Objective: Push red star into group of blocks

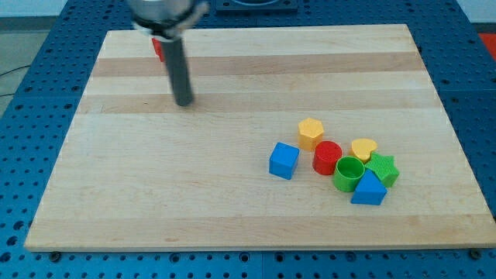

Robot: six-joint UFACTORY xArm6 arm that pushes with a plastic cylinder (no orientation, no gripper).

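Observation:
A red block, mostly hidden behind my rod, sits near the board's top left; its shape cannot be made out. My tip is moving fast just over the board, just below and to the right of it. The group lies at the view's lower right: a blue cube, a yellow hexagon, a red cylinder, a yellow heart, a green cylinder, a green star and a blue triangle.
The wooden board lies on a blue perforated table. The arm's blurred body hangs over the board's top left edge.

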